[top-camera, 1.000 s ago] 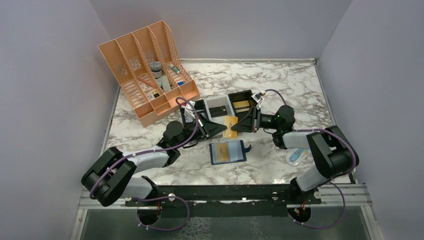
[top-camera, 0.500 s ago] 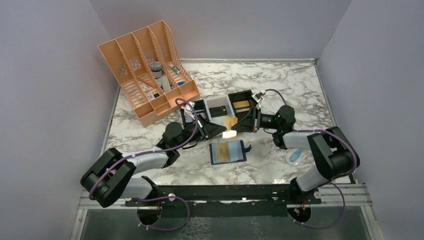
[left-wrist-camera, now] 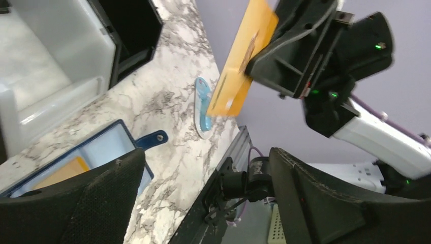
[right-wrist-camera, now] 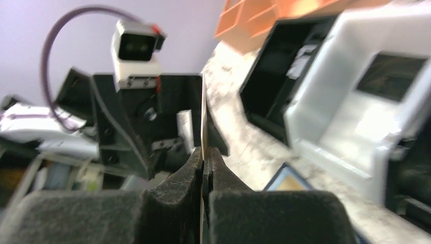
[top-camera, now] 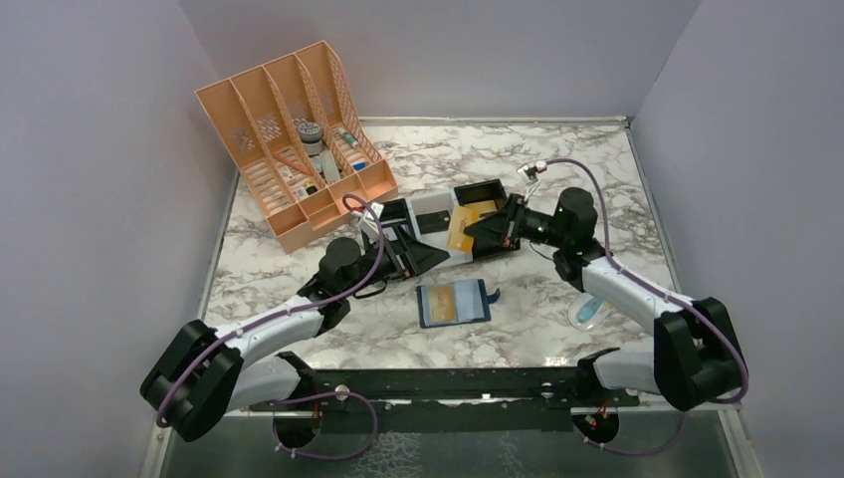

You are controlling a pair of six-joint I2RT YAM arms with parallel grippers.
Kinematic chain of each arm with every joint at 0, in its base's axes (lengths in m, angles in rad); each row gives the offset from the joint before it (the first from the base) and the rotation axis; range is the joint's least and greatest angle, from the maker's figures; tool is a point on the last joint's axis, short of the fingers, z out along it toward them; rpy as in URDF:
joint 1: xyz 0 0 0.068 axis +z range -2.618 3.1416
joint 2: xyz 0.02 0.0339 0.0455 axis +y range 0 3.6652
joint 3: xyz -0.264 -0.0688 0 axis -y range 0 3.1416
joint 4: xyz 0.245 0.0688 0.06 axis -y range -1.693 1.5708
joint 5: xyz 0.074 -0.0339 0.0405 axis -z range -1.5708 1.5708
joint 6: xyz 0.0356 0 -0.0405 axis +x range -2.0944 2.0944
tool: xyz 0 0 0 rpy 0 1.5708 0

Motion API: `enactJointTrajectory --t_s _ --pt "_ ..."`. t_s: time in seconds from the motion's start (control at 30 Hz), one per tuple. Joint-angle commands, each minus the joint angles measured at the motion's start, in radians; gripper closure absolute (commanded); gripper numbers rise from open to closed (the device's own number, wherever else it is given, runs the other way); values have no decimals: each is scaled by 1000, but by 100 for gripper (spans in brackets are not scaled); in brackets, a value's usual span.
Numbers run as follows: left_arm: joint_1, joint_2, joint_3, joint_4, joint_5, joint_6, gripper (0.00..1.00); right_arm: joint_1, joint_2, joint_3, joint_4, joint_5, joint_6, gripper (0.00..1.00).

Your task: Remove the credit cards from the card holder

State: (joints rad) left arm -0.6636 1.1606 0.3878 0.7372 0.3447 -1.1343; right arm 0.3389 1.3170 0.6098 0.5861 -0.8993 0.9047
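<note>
While R jaws grip a thin gold-tan plastic credit card (top-camera: 459,227) clear of the marble bench (top-camera: 567,159), L jaws stand open just beside; dark navy bifold card holder (top-camera: 453,304) lies open on bench.

A gold-tan credit card (top-camera: 459,228) is seen pinched in the closed jaws of the right gripper (top-camera: 471,233), with the left gripper (top-camera: 441,258) pointed at it from the opposite side, just beside those jaws. The card holder (top-camera: 428,307) is laid open on the table (top-camera: 577,169) on the near side of both sets of jaws, and another tan card (top-camera: 464,301) is seen tucked in it.
</note>
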Motion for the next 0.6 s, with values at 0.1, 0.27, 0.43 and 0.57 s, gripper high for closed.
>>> enactJointTrajectory --t_s 0.1,0.27,0.43,0.57 --pt "21 -91 43 -281 -107 140 1 -3 -140 78 -416 508 -460 99" --pt "25 -112 80 -379 -140 202 1 -3 -105 128 -462 689 -658 99" --pt "27 -126 181 -596 -236 315 1 10 -28 175 -414 729 -829 99" --pt "28 -115 269 -792 -343 394 1 45 53 214 -415 761 -1024 99"
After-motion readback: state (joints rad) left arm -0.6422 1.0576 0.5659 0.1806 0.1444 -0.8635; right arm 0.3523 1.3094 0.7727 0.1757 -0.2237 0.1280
